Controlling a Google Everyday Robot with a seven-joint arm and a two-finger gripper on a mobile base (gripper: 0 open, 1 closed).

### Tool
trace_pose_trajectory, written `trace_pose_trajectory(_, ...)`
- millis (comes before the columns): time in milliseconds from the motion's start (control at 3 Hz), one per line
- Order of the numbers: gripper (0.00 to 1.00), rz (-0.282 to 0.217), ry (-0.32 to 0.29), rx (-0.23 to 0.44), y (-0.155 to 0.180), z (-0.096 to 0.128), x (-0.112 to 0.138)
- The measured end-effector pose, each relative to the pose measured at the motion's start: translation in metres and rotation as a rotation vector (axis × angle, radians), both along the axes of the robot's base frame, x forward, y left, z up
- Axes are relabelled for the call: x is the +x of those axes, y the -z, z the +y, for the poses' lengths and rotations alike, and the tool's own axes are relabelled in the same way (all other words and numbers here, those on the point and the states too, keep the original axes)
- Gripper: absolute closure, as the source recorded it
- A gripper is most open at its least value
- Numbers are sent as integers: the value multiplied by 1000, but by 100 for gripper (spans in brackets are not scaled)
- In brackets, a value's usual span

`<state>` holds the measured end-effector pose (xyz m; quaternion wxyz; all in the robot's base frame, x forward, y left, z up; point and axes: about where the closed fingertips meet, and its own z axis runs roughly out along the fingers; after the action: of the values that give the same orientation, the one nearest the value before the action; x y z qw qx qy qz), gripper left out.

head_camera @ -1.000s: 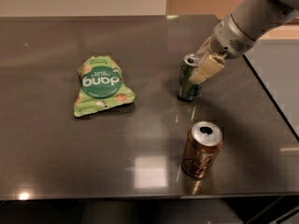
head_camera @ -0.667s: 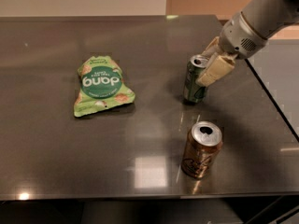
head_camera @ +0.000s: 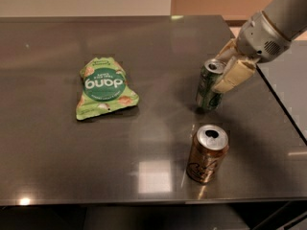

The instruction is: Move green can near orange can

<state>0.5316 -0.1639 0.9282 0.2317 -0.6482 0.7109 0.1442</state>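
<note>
The green can (head_camera: 208, 86) is held just above the dark table (head_camera: 158, 42) right of centre, tilted slightly. My gripper (head_camera: 226, 67) comes in from the upper right and is shut on the green can's upper part, with one pale finger (head_camera: 233, 74) on its right side. The orange can (head_camera: 207, 153) stands upright near the front edge, a short way in front of the green can, not touching it.
A flat green snack bag (head_camera: 104, 87) lies left of centre. The table's right edge (head_camera: 283, 104) runs close behind the gripper, and its front edge (head_camera: 153, 200) lies just past the orange can.
My gripper and the green can have moved a little right and toward the front, closer to the orange can. The orange can and the bag have not moved.
</note>
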Motion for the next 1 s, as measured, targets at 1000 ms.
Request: trace_pose_trajectory(1000, 100, 69, -138, 63, 9, -3, -72)
